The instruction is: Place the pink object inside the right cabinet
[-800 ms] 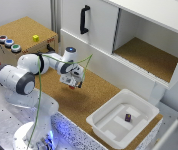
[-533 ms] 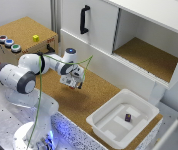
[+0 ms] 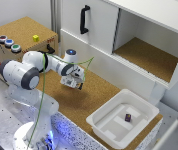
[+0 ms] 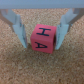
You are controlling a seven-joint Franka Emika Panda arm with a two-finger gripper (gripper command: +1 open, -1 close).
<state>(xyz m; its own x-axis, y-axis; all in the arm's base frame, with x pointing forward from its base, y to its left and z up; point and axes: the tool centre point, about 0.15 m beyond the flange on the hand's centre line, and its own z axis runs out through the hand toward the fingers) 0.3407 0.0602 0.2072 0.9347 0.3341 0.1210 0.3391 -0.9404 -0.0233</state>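
Observation:
The pink object (image 4: 44, 39) is a small pink cube with black letters, resting on the cork surface in the wrist view. My gripper (image 4: 41, 44) is open and straddles it, one finger on each side. A small gap shows at one finger (image 4: 19, 30), and the other stands close against the cube. In the exterior view the gripper (image 3: 75, 84) hangs low over the cork counter, and the cube is hidden under it. The right cabinet (image 3: 149, 57) stands open at the exterior view's upper right, its cork floor bare.
A white tub (image 3: 101, 122) with a dark purple cube (image 3: 128, 117) in it sits at the counter's near end. A cork-topped box at the left carries a yellow cube (image 3: 35, 38) and round buttons (image 3: 9, 44). A shut white door has a black handle (image 3: 84, 20).

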